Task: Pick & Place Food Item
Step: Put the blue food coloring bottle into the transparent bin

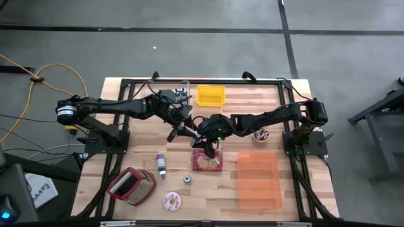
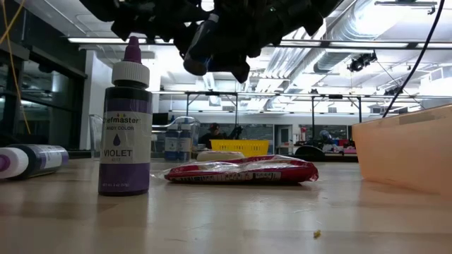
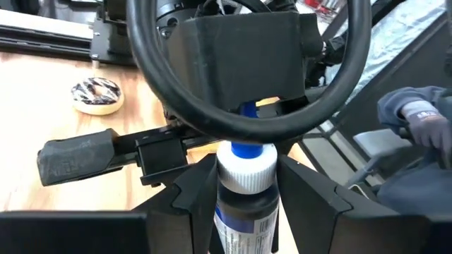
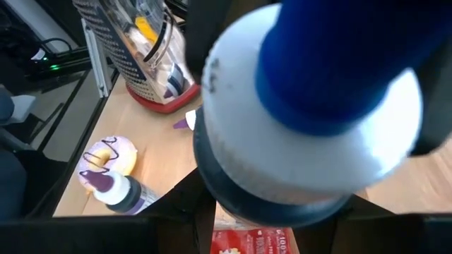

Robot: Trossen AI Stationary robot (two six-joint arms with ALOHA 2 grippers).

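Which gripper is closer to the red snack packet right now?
Right. The right gripper hangs well above the red snack packet's far edge, meeting a blue-capped bottle that the left gripper holds farther back toward the yellow bin.

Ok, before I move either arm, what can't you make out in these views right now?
- Left wrist view: the blue-capped bottle sits in the left pincer; its label is cut off by the bottom edge.
- Right wrist view: that bottle's cap is close and blurred; the bottom edge and the fingers cut off most of the red packet.
- High view: the bottle is too small to pick out among the meeting arms.
- Low view: the arms are dark shapes, cut off by the top edge.
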